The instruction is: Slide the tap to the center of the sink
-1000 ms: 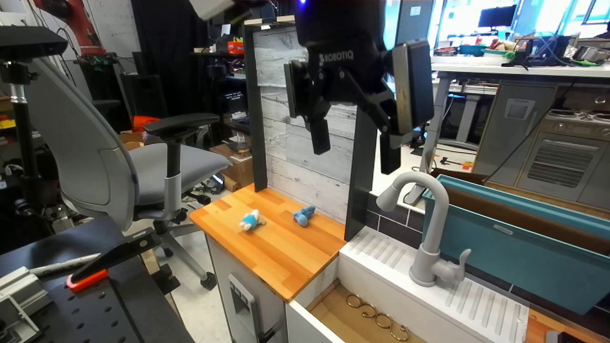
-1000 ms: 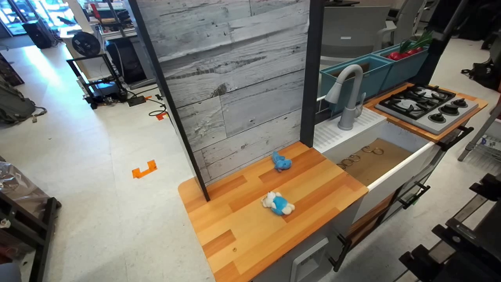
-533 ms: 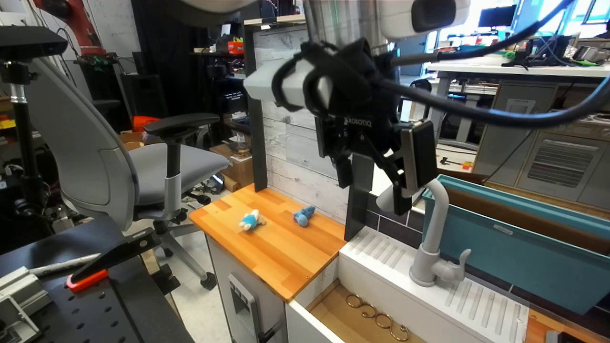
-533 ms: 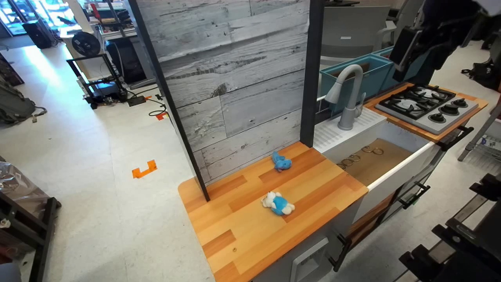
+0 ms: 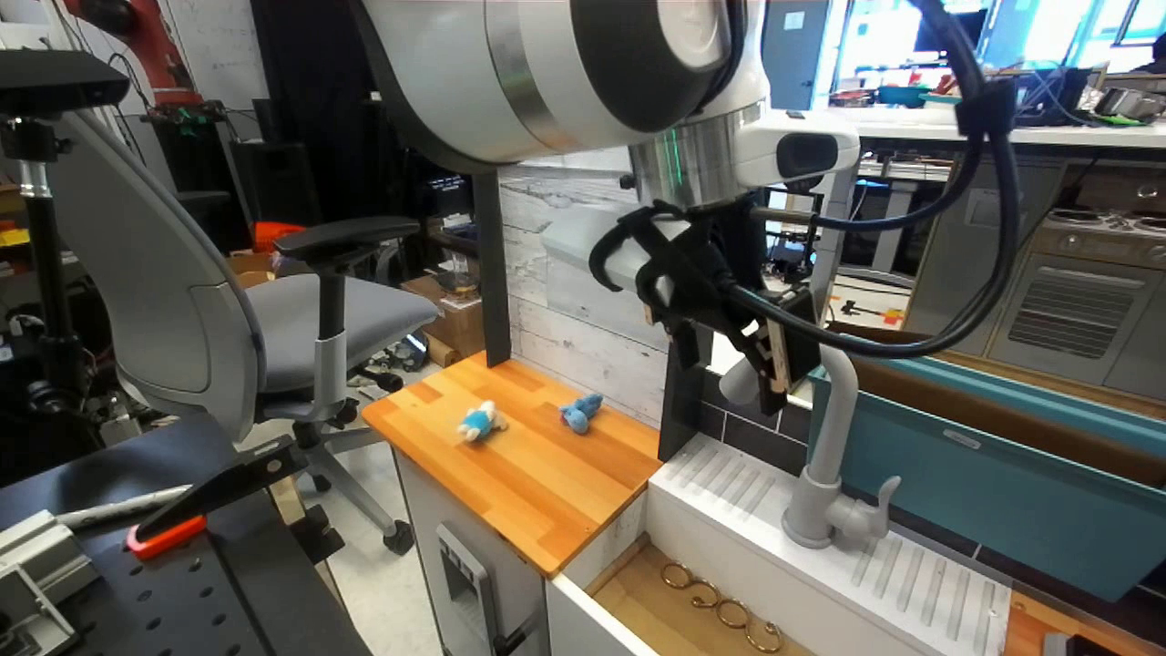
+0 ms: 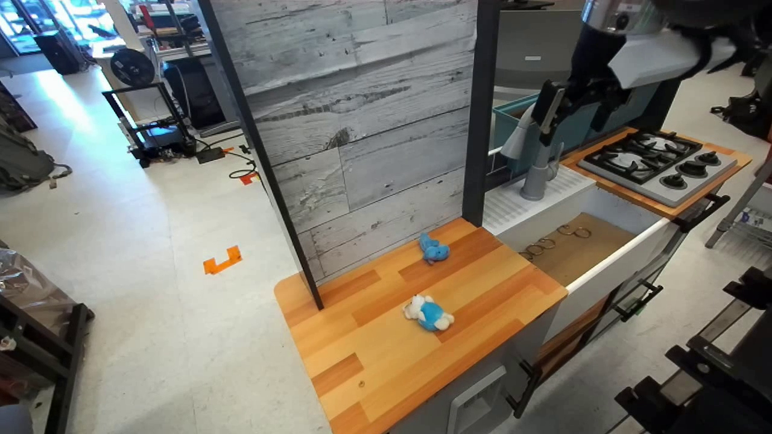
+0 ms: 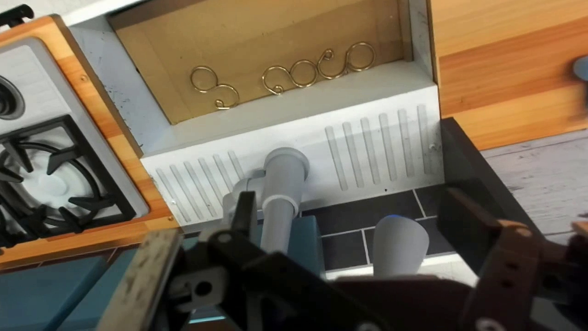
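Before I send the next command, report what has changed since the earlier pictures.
The black two-fingered Robotiq gripper has come down and closer to the grey arched gooseneck tap, its jaws still open. Nothing was taken hold of or let go; whether it touches the tap is unclear. Unmoved: the tap, the white-rimmed, brown-bottomed rectangular sink, the small blue plush toy and the white-and-blue plush toy.

In an exterior view, the grey tap [image 5: 835, 428] has a teal planter [image 5: 991, 485] at three o'clock, striped orange countertop [image 5: 524, 465] at nine; the sink [image 5: 747, 504] is white-rimmed.
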Motion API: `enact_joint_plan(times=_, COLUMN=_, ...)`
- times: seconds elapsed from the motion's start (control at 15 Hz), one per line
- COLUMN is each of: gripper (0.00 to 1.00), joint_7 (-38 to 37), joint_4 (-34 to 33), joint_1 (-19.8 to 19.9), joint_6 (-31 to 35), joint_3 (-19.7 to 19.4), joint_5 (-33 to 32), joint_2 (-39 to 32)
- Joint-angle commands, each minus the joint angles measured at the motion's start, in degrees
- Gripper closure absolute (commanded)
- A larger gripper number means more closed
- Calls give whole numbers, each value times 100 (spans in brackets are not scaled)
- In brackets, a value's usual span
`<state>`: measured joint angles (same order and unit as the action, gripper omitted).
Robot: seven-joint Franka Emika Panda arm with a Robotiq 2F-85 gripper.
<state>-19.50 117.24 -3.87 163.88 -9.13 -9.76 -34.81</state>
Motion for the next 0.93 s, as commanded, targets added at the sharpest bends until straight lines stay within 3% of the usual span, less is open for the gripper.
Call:
enact_joint_plan(times=0.0, gripper=0, joint_7=-79, joint_4=-666, joint_1=-186, joint_6=280, joint_3=-119, joint_5=394, joint_2=-556)
enact_joint_plan(times=0.27, gripper=0, joint_7=-122, joint_4=-1207, joint_1=-299, joint_6=497, joint_3=-159, joint_5=729, joint_2=-988)
enact_joint_plan(times=0.53, gripper=0, joint_7=-328, joint_4=-1591, joint_1=-583, joint_6=824, joint_3=-509, joint_5=801, joint_2=-1375)
enact_joint_plan(times=0.87, gripper=0, joint_7=-534, joint_4=-1701, joint_1=-699, joint_6=887, joint_3=-638, joint_5=1144, joint_2=-1645)
